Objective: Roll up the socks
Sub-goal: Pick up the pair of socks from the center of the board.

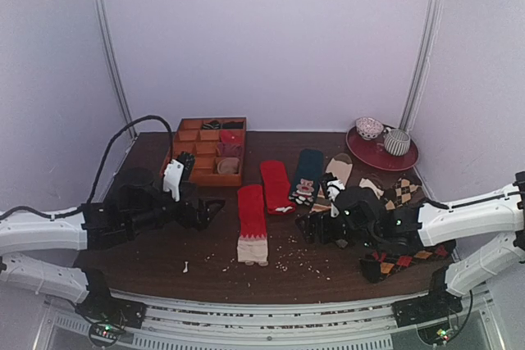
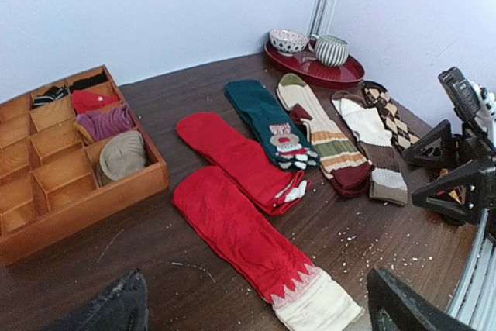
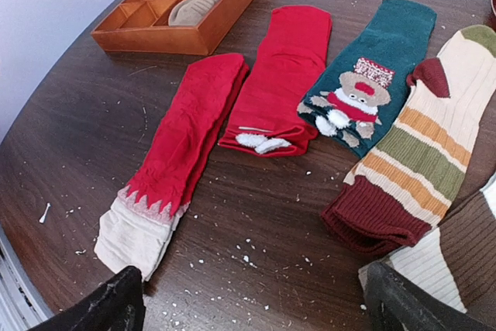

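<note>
Several socks lie flat side by side on the dark table. The red sock with a cream patterned end (image 1: 252, 223) is nearest; it also shows in the left wrist view (image 2: 240, 234) and the right wrist view (image 3: 178, 145). Beyond it lie the red sock with a white mark (image 1: 276, 186), the dark teal sock (image 1: 308, 171), the beige striped sock (image 1: 337, 171) and an argyle sock (image 1: 402, 193). My left gripper (image 1: 215, 209) is open and empty, left of the cream-ended sock. My right gripper (image 1: 310, 227) is open and empty, to the right of that sock.
A wooden compartment tray (image 1: 177, 153) with several rolled socks stands at the back left. A red plate (image 1: 379, 157) with two bowls stands at the back right. Another argyle sock (image 1: 406, 260) lies under the right arm. White crumbs dot the table front.
</note>
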`<move>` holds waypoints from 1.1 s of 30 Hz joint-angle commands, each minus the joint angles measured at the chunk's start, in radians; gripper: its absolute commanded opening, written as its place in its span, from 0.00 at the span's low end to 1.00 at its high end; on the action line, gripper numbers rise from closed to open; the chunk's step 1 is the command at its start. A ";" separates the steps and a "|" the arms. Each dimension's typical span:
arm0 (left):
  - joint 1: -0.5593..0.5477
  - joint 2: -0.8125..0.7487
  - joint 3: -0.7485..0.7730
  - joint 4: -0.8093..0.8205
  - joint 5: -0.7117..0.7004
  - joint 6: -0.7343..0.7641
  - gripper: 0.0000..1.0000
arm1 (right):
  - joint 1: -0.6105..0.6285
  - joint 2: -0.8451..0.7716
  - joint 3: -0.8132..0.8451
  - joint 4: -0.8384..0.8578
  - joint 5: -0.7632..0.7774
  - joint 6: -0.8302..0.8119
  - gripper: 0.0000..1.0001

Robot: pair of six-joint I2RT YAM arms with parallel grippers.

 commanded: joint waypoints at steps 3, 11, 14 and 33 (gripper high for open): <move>0.001 -0.106 0.020 0.018 0.025 0.124 0.98 | -0.004 -0.046 0.024 -0.005 -0.085 -0.258 1.00; 0.002 -0.112 -0.047 0.092 0.109 0.147 0.98 | -0.015 0.037 -0.006 0.185 -0.256 -0.382 1.00; 0.001 -0.125 -0.093 0.160 0.127 0.133 0.98 | -0.015 0.098 -0.021 0.316 -0.390 -0.435 1.00; 0.001 -0.041 -0.203 0.250 0.099 0.113 0.98 | 0.004 0.414 0.076 0.430 -0.633 -0.758 0.87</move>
